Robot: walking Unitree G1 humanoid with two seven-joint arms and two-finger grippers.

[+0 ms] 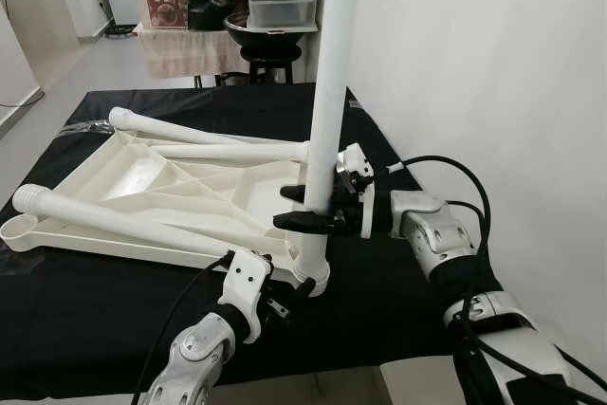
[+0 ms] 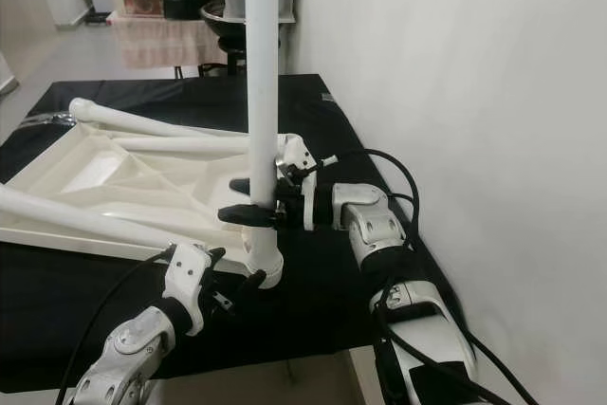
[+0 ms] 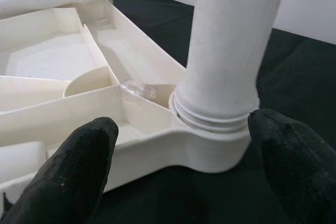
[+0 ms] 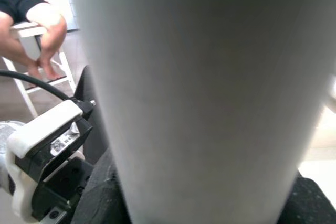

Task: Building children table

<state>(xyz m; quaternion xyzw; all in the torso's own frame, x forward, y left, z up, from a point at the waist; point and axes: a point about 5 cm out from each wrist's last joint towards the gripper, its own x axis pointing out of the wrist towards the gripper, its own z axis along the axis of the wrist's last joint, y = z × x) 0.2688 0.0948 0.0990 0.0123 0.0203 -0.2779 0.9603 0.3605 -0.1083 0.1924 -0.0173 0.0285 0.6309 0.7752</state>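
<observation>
The cream tabletop (image 1: 161, 187) lies upside down on a black cloth (image 1: 95, 310). One white leg (image 1: 327, 92) stands upright in the corner socket (image 3: 210, 145) nearest me, on the right. My right gripper (image 1: 289, 208) is shut on this leg a little above the socket, its black fingers wrapped around it from the right. My left gripper (image 1: 292, 297) is low at the socket, open, with a finger (image 3: 79, 166) on each side of the corner and apart from it. Another leg (image 1: 114, 220) lies slanted across the tabletop's near side, and two more (image 1: 190, 132) lie across its far side.
A white wall runs close along the right. Beyond the table a stool holds stacked pots and boxes (image 1: 275, 7). The cloth's near edge is just below my arms. A person sits on a white chair (image 4: 31, 14) in the right wrist view.
</observation>
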